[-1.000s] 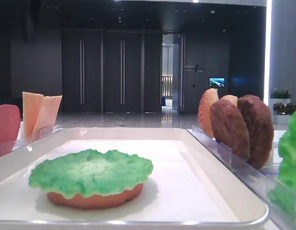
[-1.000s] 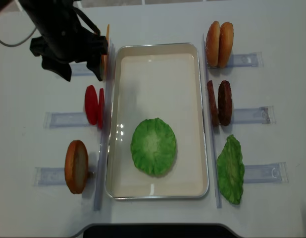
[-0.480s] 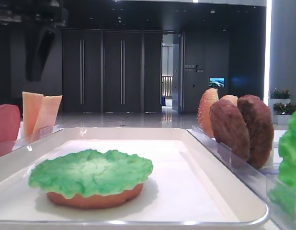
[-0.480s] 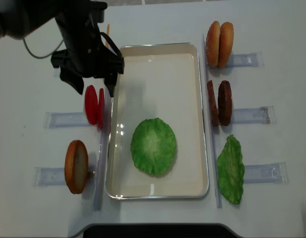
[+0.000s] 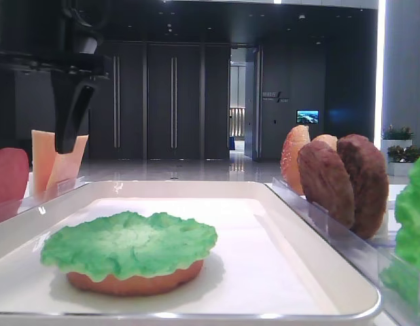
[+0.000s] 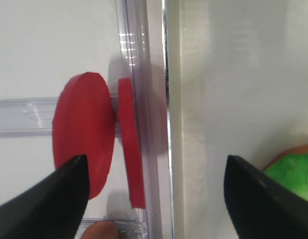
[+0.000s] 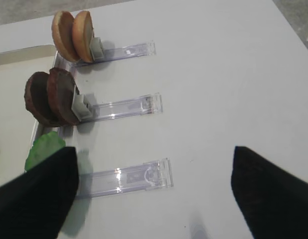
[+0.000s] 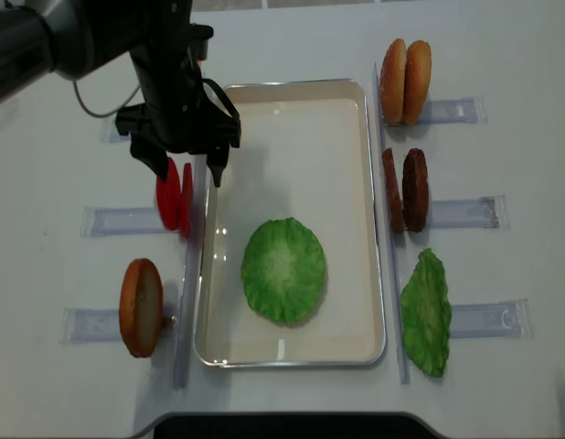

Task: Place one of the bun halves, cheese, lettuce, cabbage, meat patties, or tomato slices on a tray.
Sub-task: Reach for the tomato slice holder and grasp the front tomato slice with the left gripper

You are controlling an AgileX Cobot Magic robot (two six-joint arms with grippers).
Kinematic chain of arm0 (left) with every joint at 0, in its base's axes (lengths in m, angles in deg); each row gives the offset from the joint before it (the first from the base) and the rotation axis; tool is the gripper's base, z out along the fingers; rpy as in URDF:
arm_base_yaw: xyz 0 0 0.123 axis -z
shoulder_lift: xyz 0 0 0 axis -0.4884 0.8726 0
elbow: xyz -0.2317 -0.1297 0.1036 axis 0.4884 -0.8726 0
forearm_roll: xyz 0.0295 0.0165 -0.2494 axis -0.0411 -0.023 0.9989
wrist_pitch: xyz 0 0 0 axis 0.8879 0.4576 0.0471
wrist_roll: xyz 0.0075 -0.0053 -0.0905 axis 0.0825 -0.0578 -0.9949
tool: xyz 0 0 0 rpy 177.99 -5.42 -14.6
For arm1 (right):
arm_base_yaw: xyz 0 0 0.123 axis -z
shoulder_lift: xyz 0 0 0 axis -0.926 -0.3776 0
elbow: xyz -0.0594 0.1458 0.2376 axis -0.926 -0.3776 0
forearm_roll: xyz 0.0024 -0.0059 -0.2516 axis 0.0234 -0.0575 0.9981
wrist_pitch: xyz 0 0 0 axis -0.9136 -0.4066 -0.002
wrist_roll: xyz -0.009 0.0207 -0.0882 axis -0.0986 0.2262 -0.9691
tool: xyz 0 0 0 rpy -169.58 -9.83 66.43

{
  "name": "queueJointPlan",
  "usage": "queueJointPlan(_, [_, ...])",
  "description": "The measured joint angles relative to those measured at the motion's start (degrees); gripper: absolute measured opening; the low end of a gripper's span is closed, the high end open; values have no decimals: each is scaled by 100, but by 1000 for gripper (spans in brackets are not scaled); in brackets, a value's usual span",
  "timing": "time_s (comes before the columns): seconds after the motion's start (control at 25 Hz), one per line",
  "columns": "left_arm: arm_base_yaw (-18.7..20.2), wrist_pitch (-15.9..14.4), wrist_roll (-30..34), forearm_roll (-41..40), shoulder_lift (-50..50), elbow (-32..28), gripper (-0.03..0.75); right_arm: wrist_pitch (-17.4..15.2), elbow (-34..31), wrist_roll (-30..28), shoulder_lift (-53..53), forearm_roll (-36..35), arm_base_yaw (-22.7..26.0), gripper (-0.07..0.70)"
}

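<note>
Left wrist view shows the left end effector (image 6: 154, 186) spread wide and empty above the upright tomato slices (image 6: 84, 132), apparently lining up to straddle one.

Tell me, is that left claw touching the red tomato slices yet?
Apart. In the left wrist view the left gripper stands open, with the tomato slices untouched between its fingers.

Clear plastic holders (image 8: 470, 213) on the white table (image 8: 520, 384); dark double doors (image 5: 145, 102) behind.
</note>
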Motion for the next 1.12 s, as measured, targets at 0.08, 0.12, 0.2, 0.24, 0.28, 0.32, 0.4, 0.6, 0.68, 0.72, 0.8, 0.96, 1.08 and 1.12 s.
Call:
queueJointPlan(0.08, [6,68,-5,21,82,0,643,0,0,0,0,0,0,591])
queueJointPlan(0.12, [14,81,-5,36,111,0,643,0,0,0,0,0,0,591])
queueJointPlan(0.2, [34,94,-5,48,163,0,643,0,0,0,0,0,0,591])
queueJointPlan(0.24, [38,94,-5,48,205,0,643,0,0,0,0,0,0,591])
queueJointPlan(0.28, [45,99,-5,48,237,0,643,0,0,0,0,0,0,591])
queueJointPlan(0.32, [50,99,-5,48,284,0,639,0,0,0,0,0,0,591])
queueJointPlan(0.4, [50,81,-5,37,360,0,620,4,0,0,0,0,0,591])
queueJointPlan(0.6, [50,50,-5,-59,424,0,508,4,0,0,0,0,0,591])
queueJointPlan(0.68, [50,38,-5,-104,424,3,435,4,0,0,0,0,0,591])
queueJointPlan(0.72, [50,33,-5,-138,429,3,401,4,0,0,0,0,0,591])
queueJointPlan(0.8, [50,14,-5,-223,429,3,313,4,0,0,0,0,0,591])
queueJointPlan(0.96, [50,7,-5,-310,429,3,143,4,0,0,0,0,0,591])
queueJointPlan(1.08, [50,-86,-5,-403,429,13,66,6,0,0,0,0,0,591])
queueJointPlan(1.12, [50,-116,-5,-418,429,15,66,6,0,0,0,0,0,591])
